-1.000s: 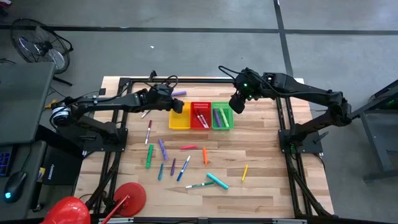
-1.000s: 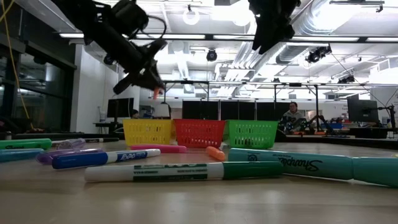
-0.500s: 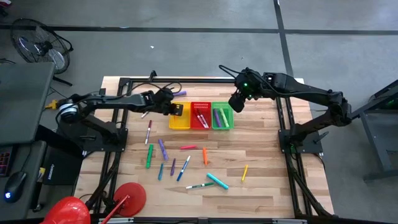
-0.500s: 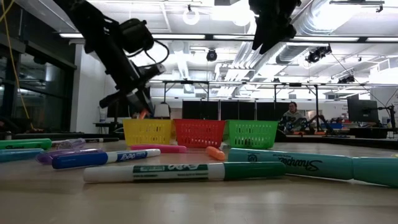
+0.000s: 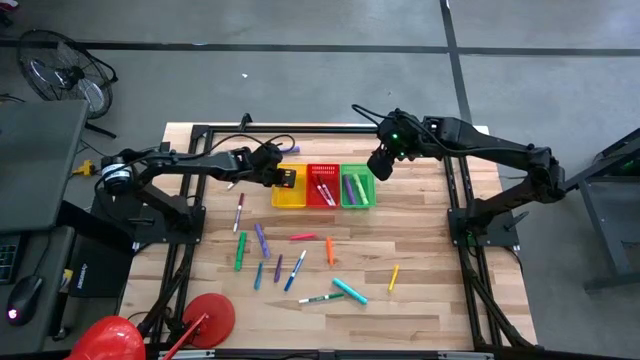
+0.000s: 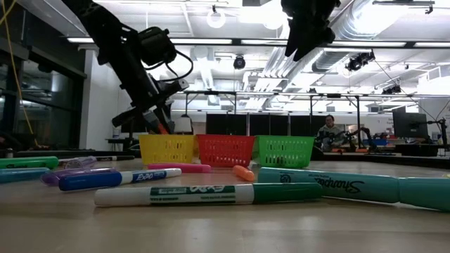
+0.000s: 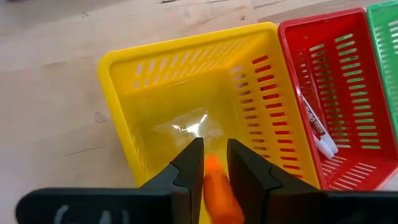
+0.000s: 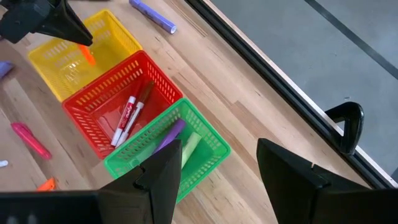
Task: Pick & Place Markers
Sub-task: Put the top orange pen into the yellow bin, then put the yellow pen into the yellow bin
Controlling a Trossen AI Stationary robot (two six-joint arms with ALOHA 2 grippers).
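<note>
Orange marker [image 7: 214, 186] sits between the left hand's [image 7: 211, 163] narrowly parted fingers, over the yellow basket [image 5: 288, 196] at centre-left of the high view; can't tell if it's gripped. Red basket [image 5: 322, 187] w/ red & white markers [image 8: 127, 115] next, then green basket [image 5: 356, 190]. Right hand [image 5: 380, 167] hangs wide open, empty, just above-right of green. Loose markers [image 5: 297, 270] lie scattered on lower bench [image 5: 420, 290].

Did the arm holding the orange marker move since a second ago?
Yes. In the low view, the left end effector with the orange marker dropped toward the yellow basket, whose rim it was well above before.
</note>
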